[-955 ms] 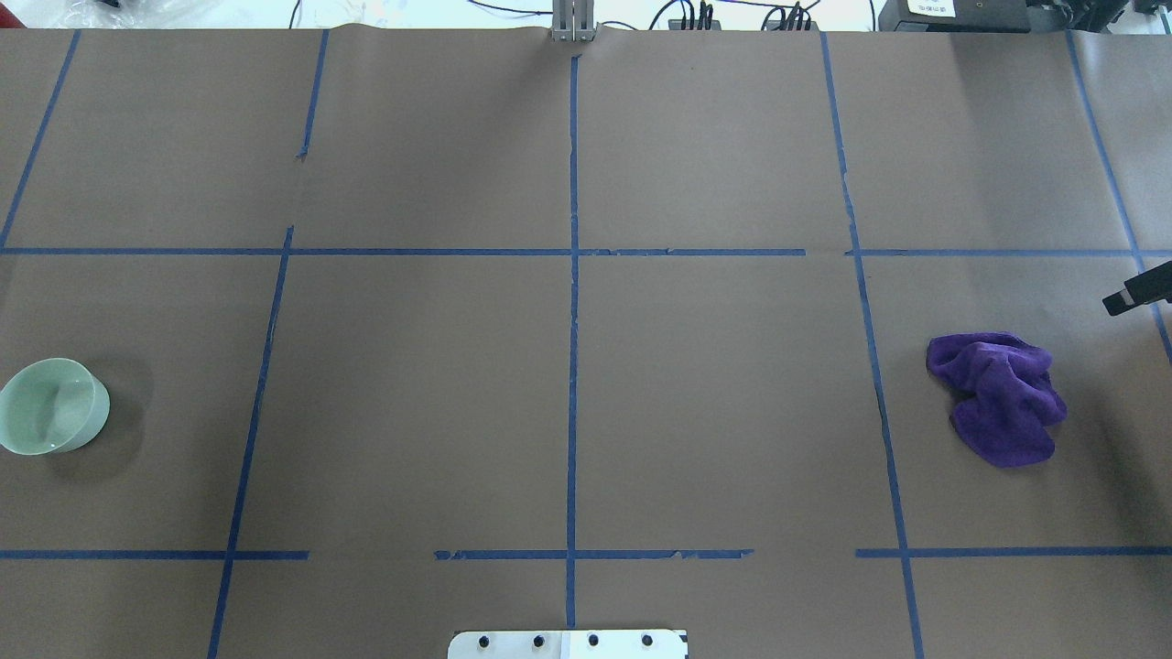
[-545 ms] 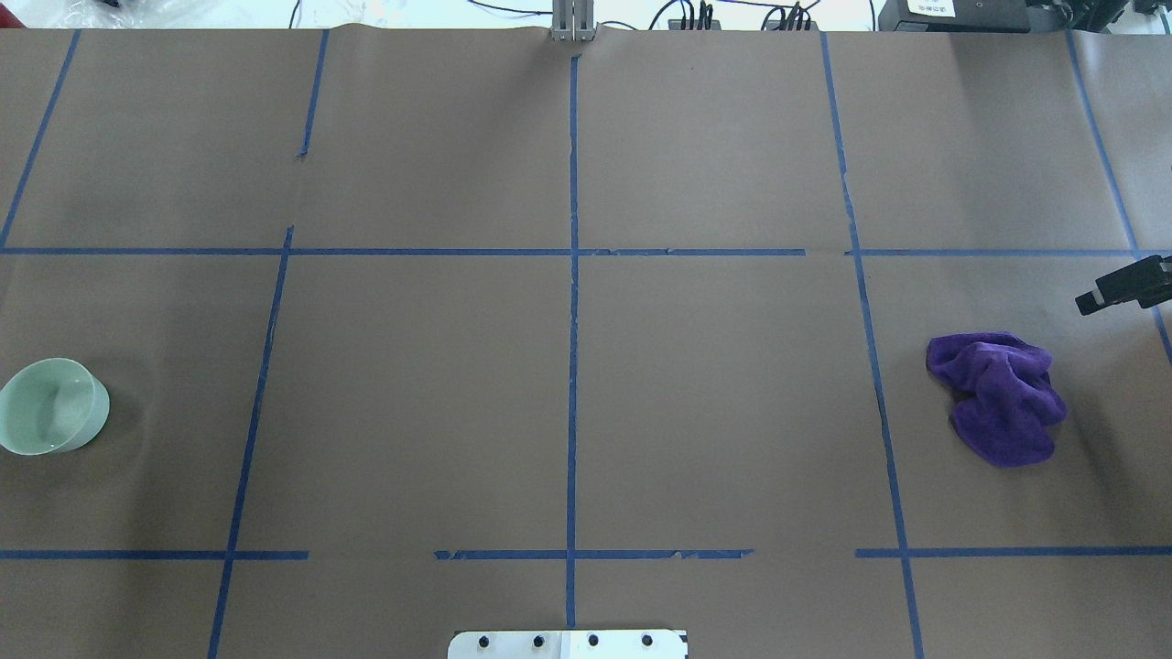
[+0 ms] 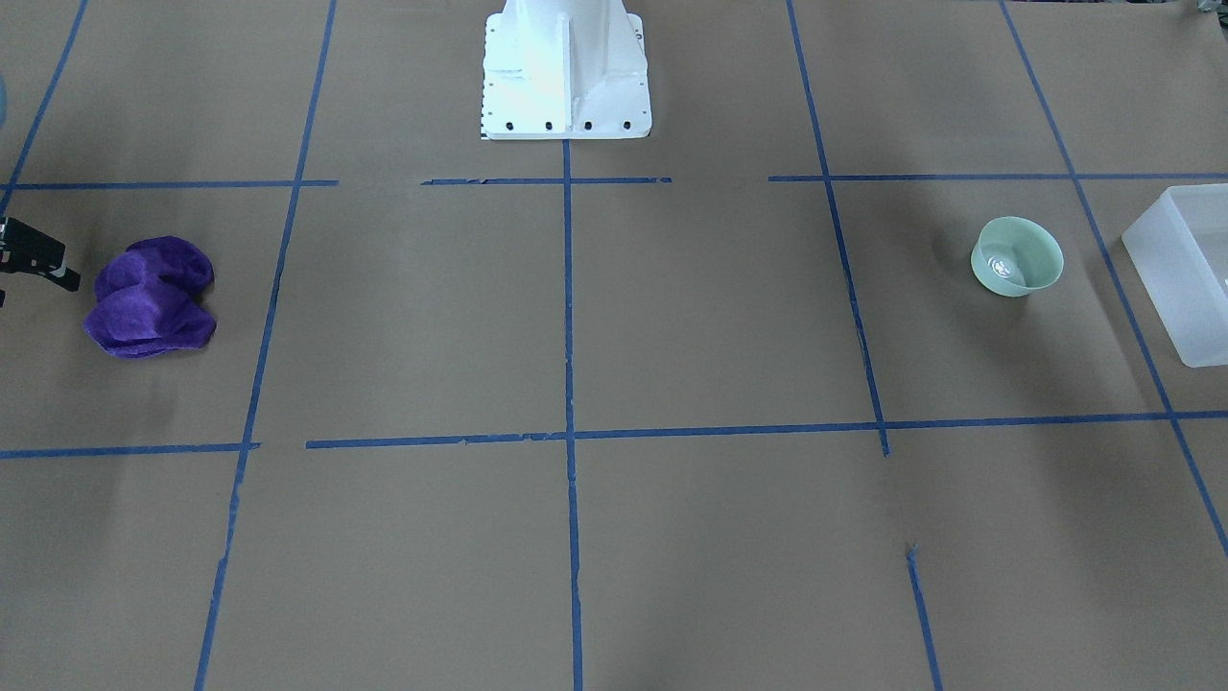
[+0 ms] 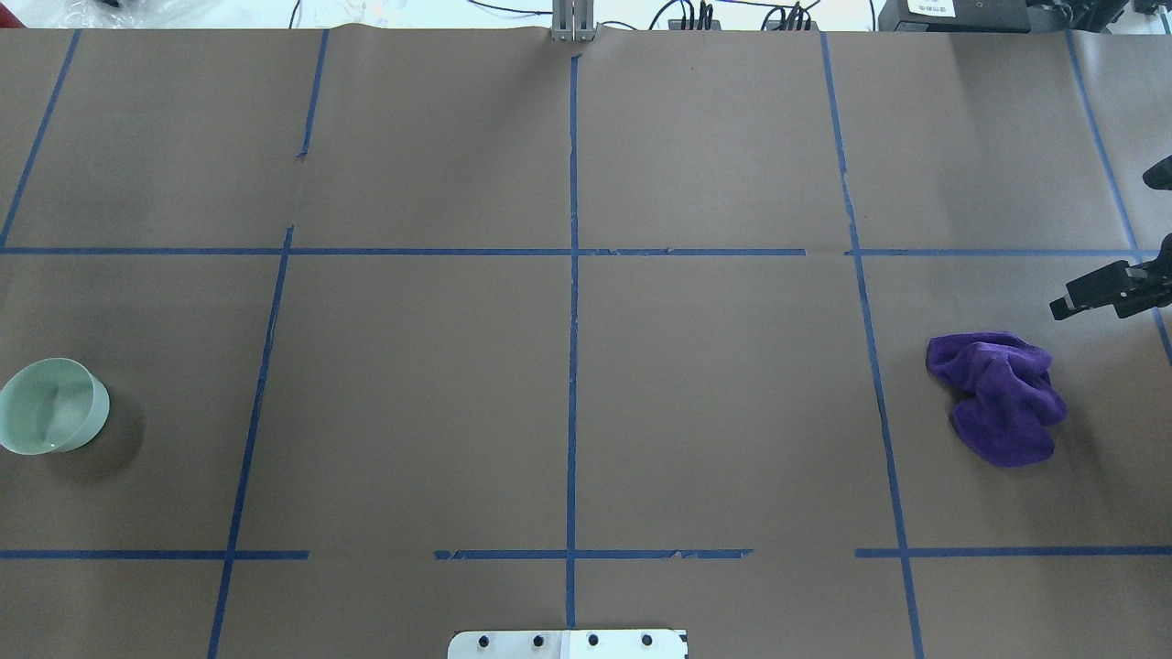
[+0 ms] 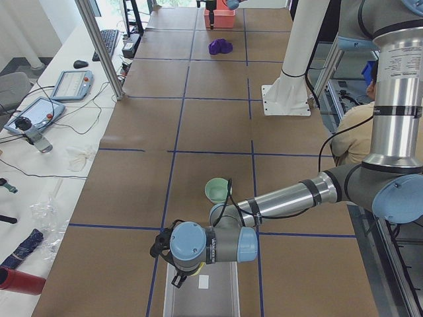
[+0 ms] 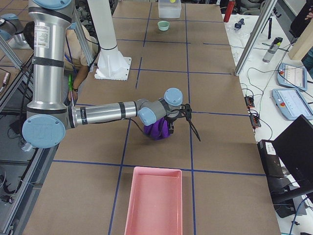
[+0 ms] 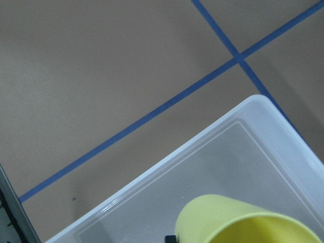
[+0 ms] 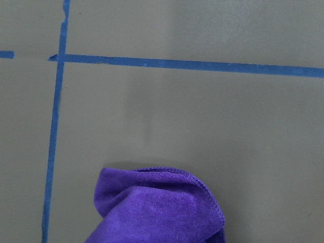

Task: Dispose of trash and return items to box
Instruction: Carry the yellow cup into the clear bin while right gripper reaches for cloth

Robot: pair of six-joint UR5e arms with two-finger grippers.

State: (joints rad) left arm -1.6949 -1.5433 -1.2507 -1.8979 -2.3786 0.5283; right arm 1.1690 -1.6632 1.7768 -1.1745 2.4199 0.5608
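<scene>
The brown surface [image 4: 714,412], divided by blue tape lines [image 4: 573,320], carries everything. The left arm [image 5: 284,198] reaches low along it to the robot's left end, and the right arm [image 6: 98,113] stretches in the same way toward the right end. Between them stands the white robot base [image 3: 566,72].

The box [image 3: 1185,278] lies at the left end of the surface, with its opening upward. At the opposite end lies a pink tray [image 6: 154,200], well apart from the box. A crumpled purple cloth [image 4: 998,398] lies on the robot's right side, near the tray but not touching it.

The bowl [image 4: 50,405] stands upright on the left side, near the box, with one tape line between them (it is pale mint-green, with a bright reflection inside). The cup [image 7: 243,223] shows at the lower edge of the left wrist view, over the inside of the box. It hangs above the bottom, held by the left pincer.

The left pincer [image 5: 170,264] is over the end of the box, and it is closed on the cup. The right pincer [image 4: 1103,286] hovers just beside the cloth, on the side away from the robot, and its jaws look spread apart.
</scene>
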